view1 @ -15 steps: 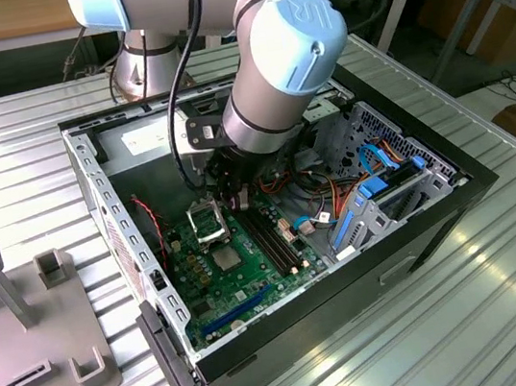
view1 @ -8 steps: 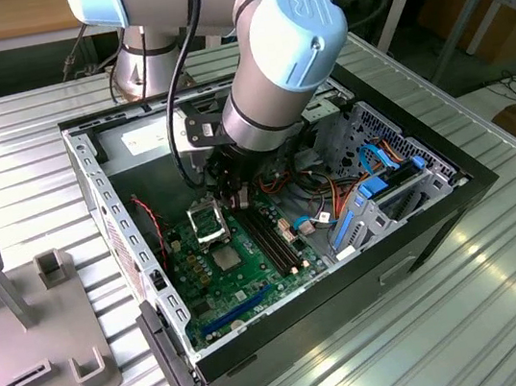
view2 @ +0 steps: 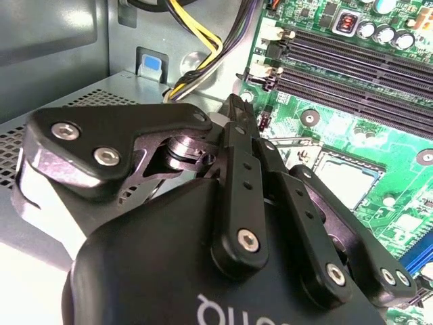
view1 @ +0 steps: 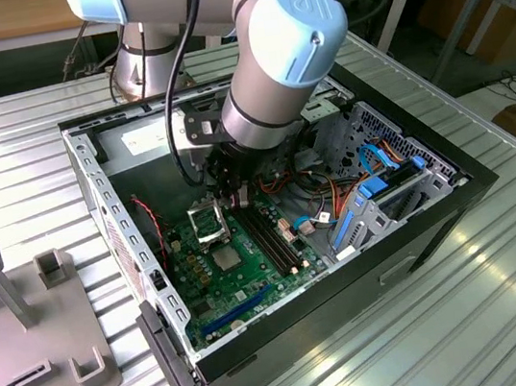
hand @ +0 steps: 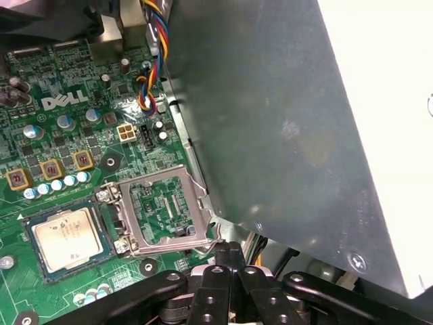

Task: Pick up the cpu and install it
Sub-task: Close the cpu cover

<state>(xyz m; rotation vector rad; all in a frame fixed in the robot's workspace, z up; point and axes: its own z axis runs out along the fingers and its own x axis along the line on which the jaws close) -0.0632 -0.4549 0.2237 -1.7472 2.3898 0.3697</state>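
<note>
**CPU seated in the socket, gripper clenched beside the open frame**

The cpu (hand: pixel 67 233) lies flat in its socket on the green board (hand: pixel 61 135), silver face up, with a dark border around it. In the exterior view the cpu (view1: pixel 226 258) shows as a small grey square near the middle of the board, just in front of the raised frame (view1: pixel 206 222). In the second wrist view its pale face (view2: pixel 345 181) shows past the fingers.

Just beside the cpu, the hinged metal frame (hand: pixel 162 210) stands flipped open, its window showing the board's tracks through it. It touches the socket's edge along the hinge.

The gripper (hand: pixel 229 252) hangs close to the frame's outer edge, next to the grey metal wall (hand: pixel 291 135). Its fingers (view2: pixel 240 145) are pressed together, tip to tip, with nothing between them. In the exterior view the gripper (view1: pixel 231 195) sits low inside the case (view1: pixel 417 218), under the arm's (view1: pixel 268 65) big grey joint with its blue cap, above the frame and next to the memory slots (view1: pixel 270 240).

A bundle of coloured wires (hand: pixel 145 95) plugs into the board beyond the frame. Yellow and black cables (view2: pixel 196 40) run along the wall in the second wrist view. The case lies on its side on a ribbed metal table (view1: pixel 507 301), with a grey fixture (view1: pixel 25 325) at the exterior view's left.
</note>
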